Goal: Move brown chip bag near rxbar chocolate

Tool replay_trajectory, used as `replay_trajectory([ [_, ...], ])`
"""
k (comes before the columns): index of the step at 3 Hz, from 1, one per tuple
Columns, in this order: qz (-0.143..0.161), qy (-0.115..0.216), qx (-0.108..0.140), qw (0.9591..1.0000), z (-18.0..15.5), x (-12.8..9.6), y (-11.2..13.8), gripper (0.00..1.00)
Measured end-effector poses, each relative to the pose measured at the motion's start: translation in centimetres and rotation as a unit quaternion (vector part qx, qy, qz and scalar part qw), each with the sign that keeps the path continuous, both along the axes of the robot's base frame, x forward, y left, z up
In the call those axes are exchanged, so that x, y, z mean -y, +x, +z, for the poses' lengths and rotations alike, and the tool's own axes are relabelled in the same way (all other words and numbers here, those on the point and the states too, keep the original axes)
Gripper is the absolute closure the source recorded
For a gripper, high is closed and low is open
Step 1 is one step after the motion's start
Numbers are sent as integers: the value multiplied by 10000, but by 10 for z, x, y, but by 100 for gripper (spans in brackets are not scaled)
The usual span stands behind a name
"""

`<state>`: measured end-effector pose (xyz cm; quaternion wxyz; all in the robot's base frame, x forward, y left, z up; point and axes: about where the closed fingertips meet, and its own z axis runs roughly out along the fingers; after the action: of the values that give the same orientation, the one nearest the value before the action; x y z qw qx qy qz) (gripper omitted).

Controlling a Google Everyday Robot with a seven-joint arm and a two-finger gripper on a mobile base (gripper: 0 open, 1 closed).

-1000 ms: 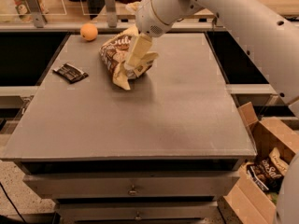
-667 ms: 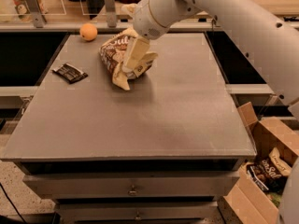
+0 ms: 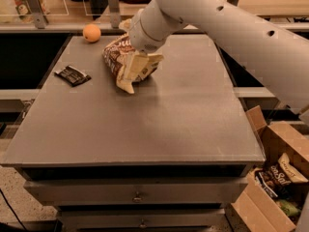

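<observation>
The brown chip bag (image 3: 116,57) stands tilted toward the 11 o'clock part of the grey table (image 3: 159,129), with its lower corner on or just above the top. The gripper (image 3: 136,67) comes down from the white arm (image 3: 231,23) at 1 o'clock and is closing on the bag's right side. The rxbar chocolate (image 3: 72,75) lies flat at the bag's 9 o'clock, apart from it. An orange (image 3: 91,33) sits at the bag's 11 o'clock. A cardboard box (image 3: 275,144) stands off the table at 4 o'clock.
</observation>
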<state>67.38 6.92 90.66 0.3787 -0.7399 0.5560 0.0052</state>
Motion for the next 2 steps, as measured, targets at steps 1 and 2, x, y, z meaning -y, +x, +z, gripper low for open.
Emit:
replay_trajectory([
  [1,-63,-577,111,9983,-21,-2,1,38],
  [2,-18,-924,326,9952,-27,-5,-2,62],
])
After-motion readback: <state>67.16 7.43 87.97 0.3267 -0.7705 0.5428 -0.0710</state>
